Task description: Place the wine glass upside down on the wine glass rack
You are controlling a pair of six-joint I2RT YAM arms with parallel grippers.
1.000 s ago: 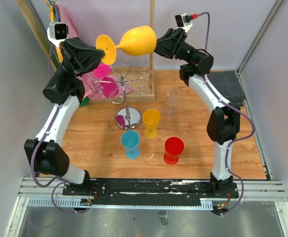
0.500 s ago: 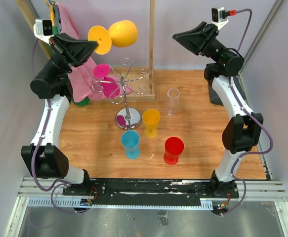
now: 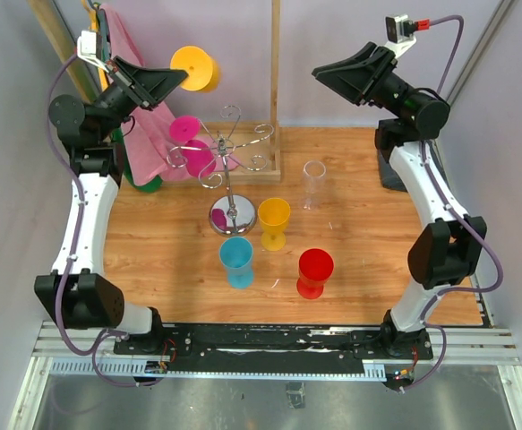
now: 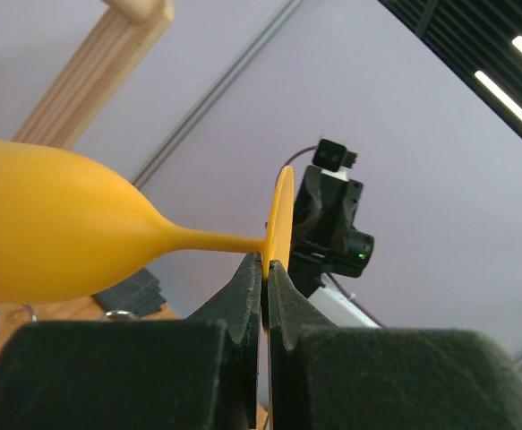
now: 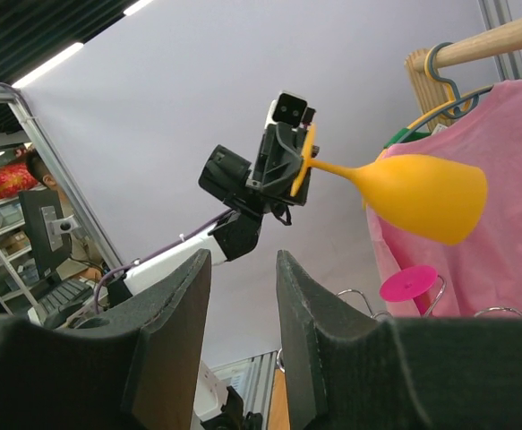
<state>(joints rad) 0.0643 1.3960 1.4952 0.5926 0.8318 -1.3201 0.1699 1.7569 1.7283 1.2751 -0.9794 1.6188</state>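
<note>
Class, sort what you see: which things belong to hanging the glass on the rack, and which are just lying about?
Job: yellow wine glass, wine glass rack, left gripper holding it.
Lying about: blue cup, red cup, yellow cup, clear glass, pink shirt.

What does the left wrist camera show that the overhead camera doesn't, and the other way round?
Only the left wrist: the ceiling lights. Only overhead: the wine glass rack's shiny base, plus the blue glass and red glass standing on the table. Both: the held glass and the right arm.
</note>
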